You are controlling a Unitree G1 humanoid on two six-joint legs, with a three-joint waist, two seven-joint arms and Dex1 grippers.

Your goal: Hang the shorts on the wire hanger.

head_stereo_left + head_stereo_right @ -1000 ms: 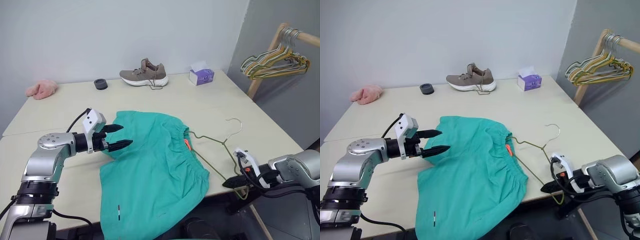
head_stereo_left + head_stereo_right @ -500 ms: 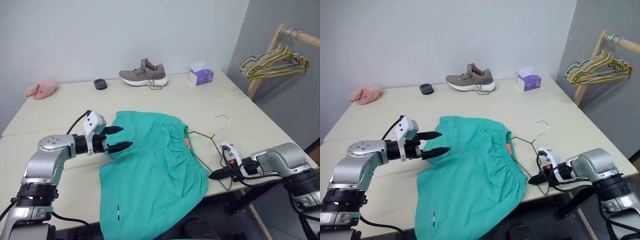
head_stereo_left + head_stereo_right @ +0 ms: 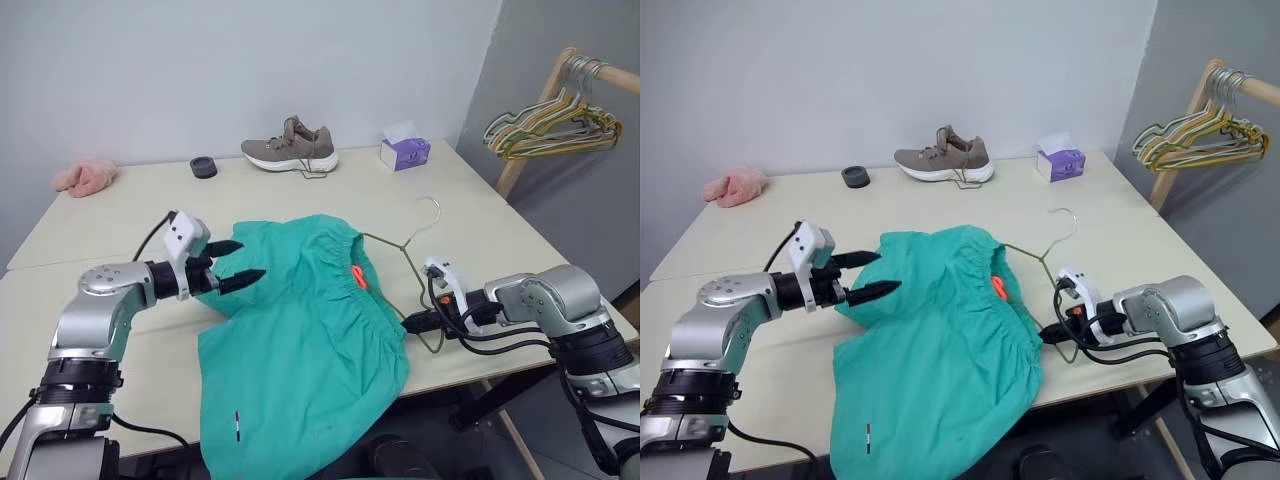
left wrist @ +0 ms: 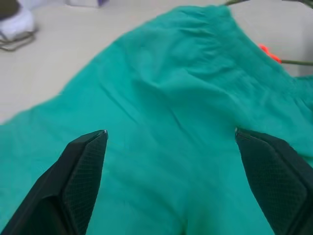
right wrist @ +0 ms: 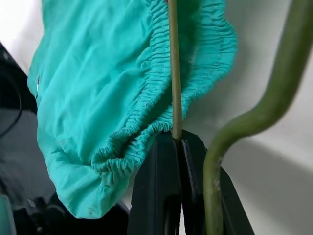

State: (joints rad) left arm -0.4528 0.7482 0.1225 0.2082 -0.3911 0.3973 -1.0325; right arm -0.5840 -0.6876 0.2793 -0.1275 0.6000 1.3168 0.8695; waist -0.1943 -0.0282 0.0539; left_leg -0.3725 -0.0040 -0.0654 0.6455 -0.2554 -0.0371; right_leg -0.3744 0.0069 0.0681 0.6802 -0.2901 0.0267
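Note:
The teal shorts (image 3: pixel 300 340) lie on the table, their lower part hanging over the front edge. An orange tag (image 3: pixel 356 276) sits at the gathered waistband. The olive wire hanger (image 3: pixel 408 248) lies to their right, hook pointing away from me. Its left part is hidden at the waistband. My right gripper (image 3: pixel 411 322) is shut on the hanger's lower wire beside the waistband; the right wrist view shows the wire (image 5: pixel 172 73) pinched between the fingers (image 5: pixel 161 186). My left gripper (image 3: pixel 242 263) hovers open well above the shorts' upper left part, with fabric (image 4: pixel 166 98) under the spread fingers (image 4: pixel 83 166).
At the table's far side stand a brown shoe (image 3: pixel 290 148), a purple tissue box (image 3: pixel 404 152), a small black ring (image 3: pixel 203 167) and a pink fluffy cloth (image 3: pixel 83 177). A wooden rack with bunched hangers (image 3: pixel 548 125) stands off the right. The table's front edge (image 3: pixel 470 375) runs just under the right gripper.
My right gripper has carried the hanger leftward and up into the waistband, which has bunched up to the left. My left gripper rose slightly, staying open.

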